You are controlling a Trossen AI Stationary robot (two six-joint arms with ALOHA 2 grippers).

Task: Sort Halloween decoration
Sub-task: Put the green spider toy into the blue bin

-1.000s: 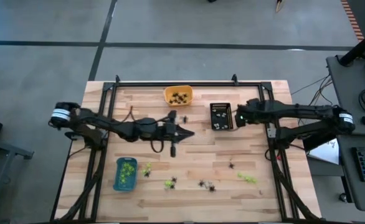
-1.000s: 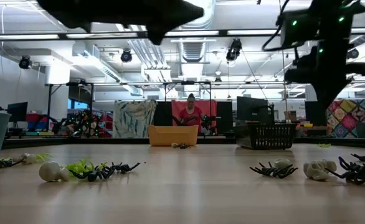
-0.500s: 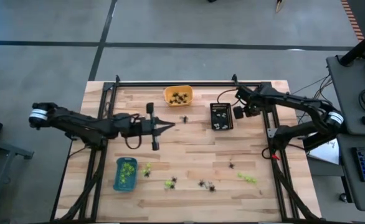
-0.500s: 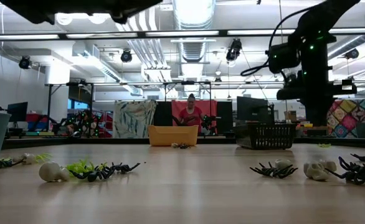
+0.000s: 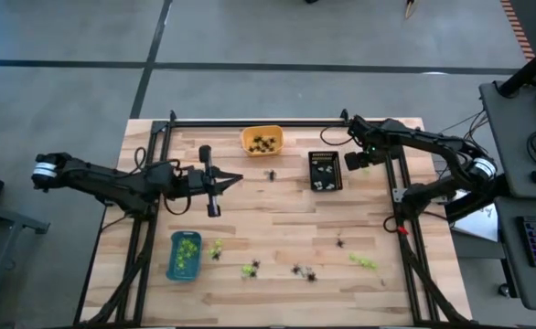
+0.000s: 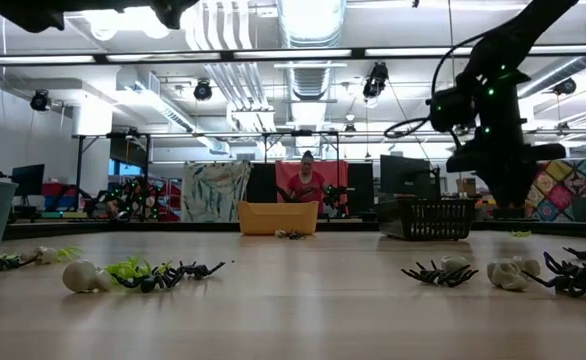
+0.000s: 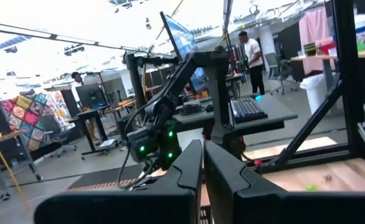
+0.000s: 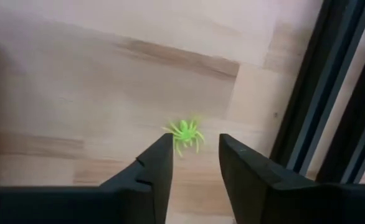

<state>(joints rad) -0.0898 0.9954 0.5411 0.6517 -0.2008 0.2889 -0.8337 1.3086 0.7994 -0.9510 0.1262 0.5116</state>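
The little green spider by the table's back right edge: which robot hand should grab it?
The right hand, probably. It hangs over the green spider with fingers open, beside the black tray. The left hand is shut and far off, mid-table.

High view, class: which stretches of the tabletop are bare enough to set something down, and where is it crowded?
Bare wood lies between the orange tray and the near scatter, and right of the black tray. Crowded: the near strip, where the blue tray, black spiders and green trinkets lie. The left end effector hangs over the middle.
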